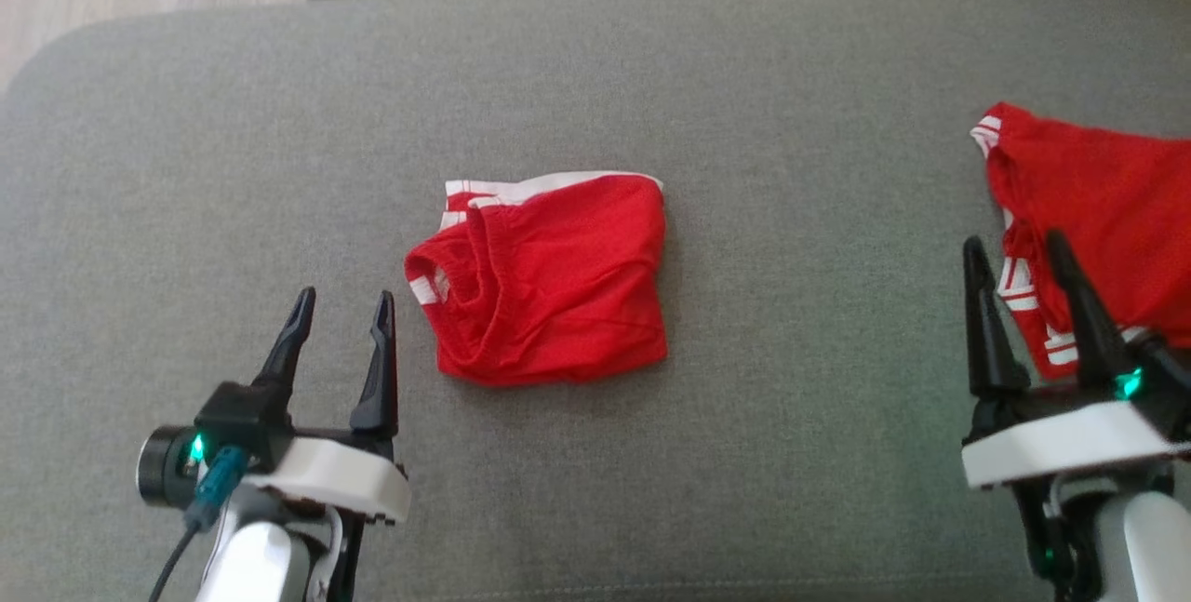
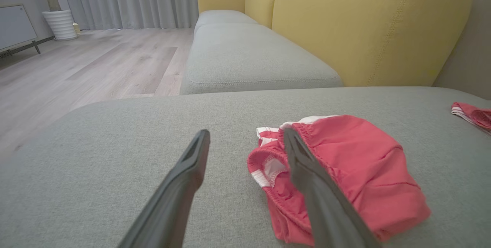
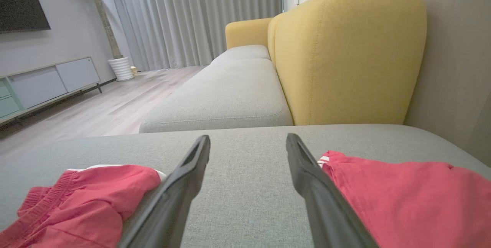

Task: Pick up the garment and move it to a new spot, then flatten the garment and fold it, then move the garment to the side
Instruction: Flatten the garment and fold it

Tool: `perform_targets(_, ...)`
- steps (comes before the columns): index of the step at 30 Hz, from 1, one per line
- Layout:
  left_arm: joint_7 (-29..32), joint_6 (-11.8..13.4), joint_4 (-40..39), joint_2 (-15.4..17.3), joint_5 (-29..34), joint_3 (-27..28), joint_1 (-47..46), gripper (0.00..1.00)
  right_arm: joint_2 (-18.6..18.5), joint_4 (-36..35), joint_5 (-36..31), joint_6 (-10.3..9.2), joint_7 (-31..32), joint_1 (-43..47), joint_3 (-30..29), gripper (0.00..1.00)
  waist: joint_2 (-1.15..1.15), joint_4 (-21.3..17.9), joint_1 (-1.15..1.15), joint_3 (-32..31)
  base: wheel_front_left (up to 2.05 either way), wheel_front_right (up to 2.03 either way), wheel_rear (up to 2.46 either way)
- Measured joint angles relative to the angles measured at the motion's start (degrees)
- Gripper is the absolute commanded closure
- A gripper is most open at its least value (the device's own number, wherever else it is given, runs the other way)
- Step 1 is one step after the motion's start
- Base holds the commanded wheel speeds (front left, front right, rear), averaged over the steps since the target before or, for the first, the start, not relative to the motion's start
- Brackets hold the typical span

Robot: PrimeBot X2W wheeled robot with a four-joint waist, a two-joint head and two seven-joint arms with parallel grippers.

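A folded red garment (image 1: pixel 549 281) with white trim lies in the middle of the grey cushion (image 1: pixel 791 453); it also shows as the red garment (image 2: pixel 353 171) in the left wrist view and at lower left (image 3: pixel 88 198) in the right wrist view. My left gripper (image 1: pixel 341 304) stands open just left of it, nothing between its fingers. My right gripper (image 1: pixel 1014 248) is open at the right, beside a second red garment (image 1: pixel 1098 211) with white stripes, which its fingers partly overlap.
The second red garment (image 3: pixel 414 194) lies at the cushion's right edge. A yellow sofa back (image 3: pixel 345 56) and another grey seat (image 2: pixel 249 56) stand beyond the cushion. Wooden floor (image 2: pixel 76 71), a planter (image 2: pixel 60 23) and a low cabinet (image 3: pixel 42 83) lie to the left.
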Motion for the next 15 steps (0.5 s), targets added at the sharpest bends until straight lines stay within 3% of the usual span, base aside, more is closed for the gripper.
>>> perform_targets(15,0.53,0.25,-0.45,0.55,-1.66,-0.25,5.15,0.0,0.97,-2.19,-2.11,0.0,3.37,6.3,0.13,0.0,0.0,0.28,0.0,-5.63,0.0,0.0,0.0)
